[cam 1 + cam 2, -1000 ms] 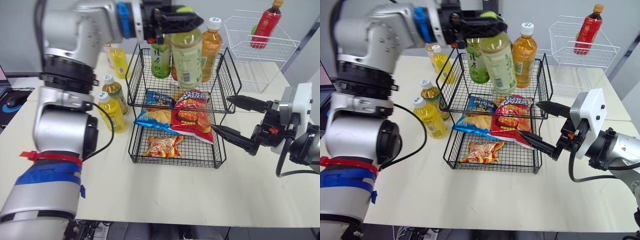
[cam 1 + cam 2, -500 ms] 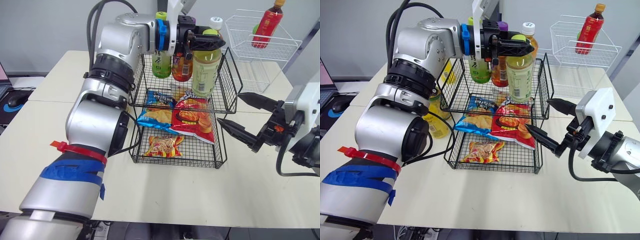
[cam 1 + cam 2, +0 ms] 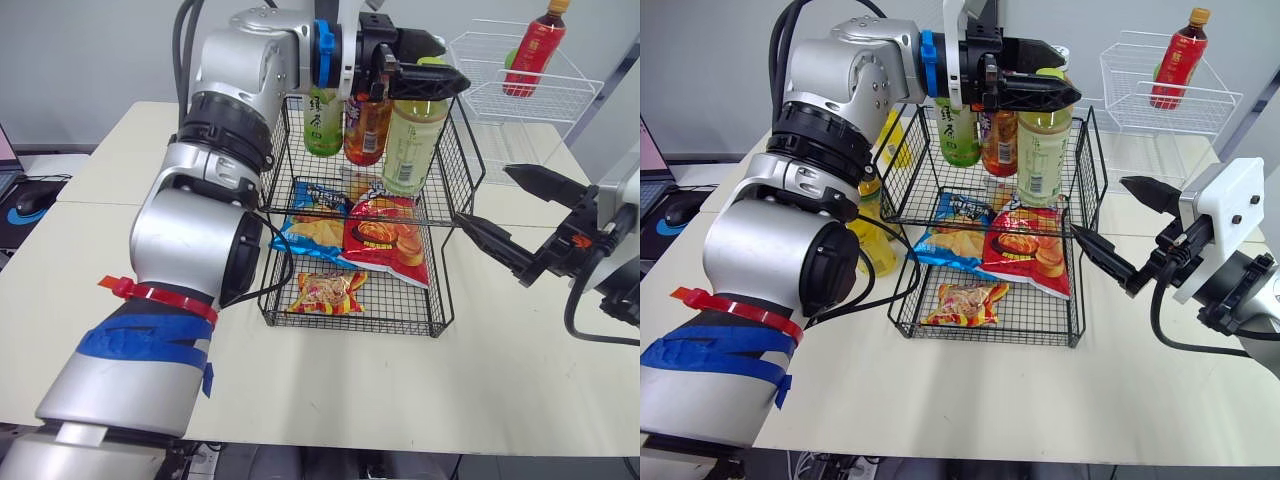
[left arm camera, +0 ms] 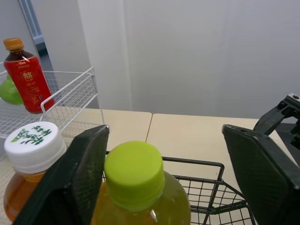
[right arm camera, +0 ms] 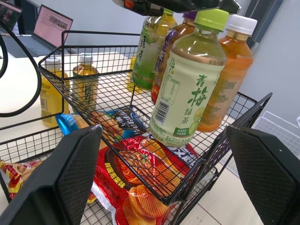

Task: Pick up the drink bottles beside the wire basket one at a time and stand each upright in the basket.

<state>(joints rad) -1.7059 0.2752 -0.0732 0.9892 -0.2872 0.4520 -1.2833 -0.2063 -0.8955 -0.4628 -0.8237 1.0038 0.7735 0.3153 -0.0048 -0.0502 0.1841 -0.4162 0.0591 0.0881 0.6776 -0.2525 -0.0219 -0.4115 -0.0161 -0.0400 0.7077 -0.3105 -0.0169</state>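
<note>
A pale tea bottle stood directly beneath the left gripper. Its label carried large green Chinese characters, 青梅 above 绿茶, with a barcode at one side and smaller print too fine to read. A white cap just beside the gripper bore green characters that could not be made out. Farther from the gripper, a dark green bottle showed vertical characters resembling 绿茶. A red bottle, well beyond the gripper, had illegible white lettering.
</note>
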